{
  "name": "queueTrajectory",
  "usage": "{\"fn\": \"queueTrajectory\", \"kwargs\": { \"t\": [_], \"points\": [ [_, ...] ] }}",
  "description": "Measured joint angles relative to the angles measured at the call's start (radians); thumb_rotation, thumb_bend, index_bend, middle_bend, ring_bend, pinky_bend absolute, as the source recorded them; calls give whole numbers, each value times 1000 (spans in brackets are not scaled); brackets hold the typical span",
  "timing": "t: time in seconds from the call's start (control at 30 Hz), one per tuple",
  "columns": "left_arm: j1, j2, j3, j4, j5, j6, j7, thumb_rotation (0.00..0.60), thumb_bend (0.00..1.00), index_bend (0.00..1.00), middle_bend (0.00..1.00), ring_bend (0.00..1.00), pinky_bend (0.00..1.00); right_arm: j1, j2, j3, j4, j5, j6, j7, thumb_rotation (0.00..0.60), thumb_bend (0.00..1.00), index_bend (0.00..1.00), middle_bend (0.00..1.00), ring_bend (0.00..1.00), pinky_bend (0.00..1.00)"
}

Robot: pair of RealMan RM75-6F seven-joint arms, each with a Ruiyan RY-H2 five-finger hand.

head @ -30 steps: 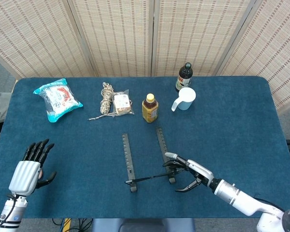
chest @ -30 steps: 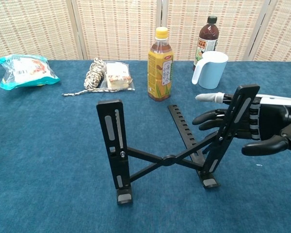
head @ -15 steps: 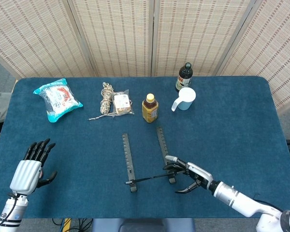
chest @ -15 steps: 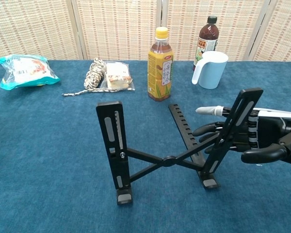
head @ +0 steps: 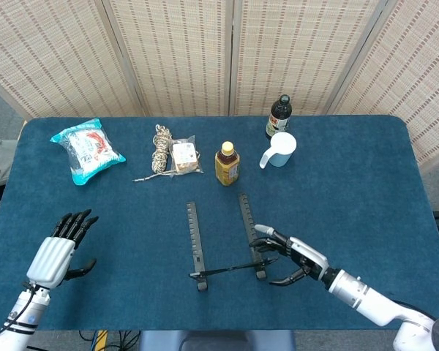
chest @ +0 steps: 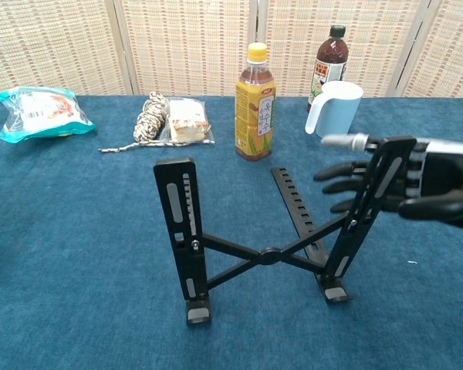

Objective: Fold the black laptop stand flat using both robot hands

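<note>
The black laptop stand (head: 197, 241) stands unfolded near the table's front middle. In the chest view its two uprights (chest: 184, 223) rise from feet on the cloth and are joined by crossed bars. My right hand (head: 293, 257) is at the stand's right upright. In the chest view this right hand (chest: 424, 181) has its fingers stretched out and spread behind the upright, with the thumb on the near side; nothing is gripped. My left hand (head: 55, 256) hovers at the front left, fingers apart and empty, well away from the stand. It does not show in the chest view.
Behind the stand are a yellow-capped tea bottle (head: 227, 164), a dark bottle (head: 279, 117) and a light blue cup (head: 282, 148). A rope bundle (head: 161, 150), a wrapped snack (head: 184, 155) and a snack bag (head: 86, 150) lie at the back left.
My right hand's fingers are still stretched out past the right upright and now reach a little higher. My left hand has drifted slightly to the right and forward.
</note>
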Motion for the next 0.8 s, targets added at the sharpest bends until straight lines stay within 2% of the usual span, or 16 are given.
{"fn": "queueTrajectory", "kwargs": {
  "t": [0.37,0.5,0.8],
  "points": [
    [-126,-23,43,54,96,-173,-162,600,250,199,23,0,0,-17,155,64,-128,19,93,-93,600,0,54,231,143,181],
    [-161,-46,59,65,122,-211,-211,600,250,224,65,7,0,-27,178,70,-151,22,96,-104,600,0,52,231,142,181],
    [-249,-124,81,104,158,-291,-310,600,250,242,79,12,0,-45,183,68,-153,15,87,-104,600,0,48,230,141,181]
  ]
}}
